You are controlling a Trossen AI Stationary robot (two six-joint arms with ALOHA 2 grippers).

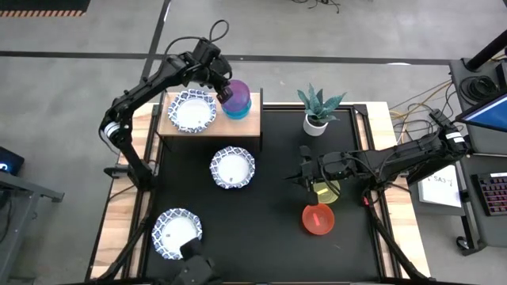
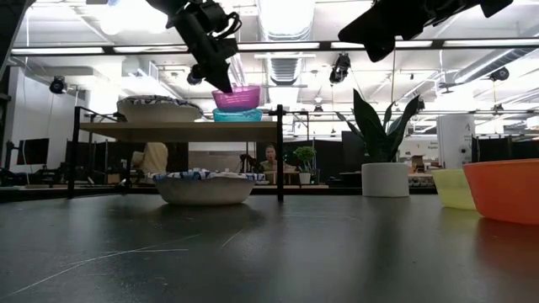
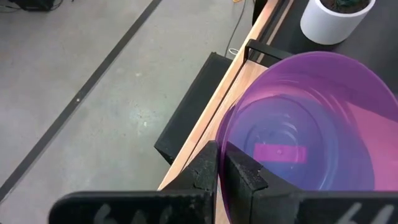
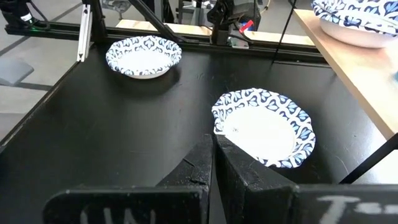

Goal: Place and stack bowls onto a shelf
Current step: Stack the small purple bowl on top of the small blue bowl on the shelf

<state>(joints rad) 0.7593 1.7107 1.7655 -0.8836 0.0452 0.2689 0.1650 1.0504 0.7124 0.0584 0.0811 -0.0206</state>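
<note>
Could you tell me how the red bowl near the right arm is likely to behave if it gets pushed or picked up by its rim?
The red bowl looks like thin, translucent plastic, so it is probably light and would likely slide on the black table rather than tip, given its wide, low shape. Its rim seems thin enough to pinch, as the left gripper does on the purple bowl, though it may flex a little.

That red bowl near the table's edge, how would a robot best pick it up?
Probably by its rim. The red bowl sits upright and open-topped on the black table, so one finger can go inside the thin wall and one outside. Come from above on its clear near side, since the yellow bowl crowds the far side.
</note>
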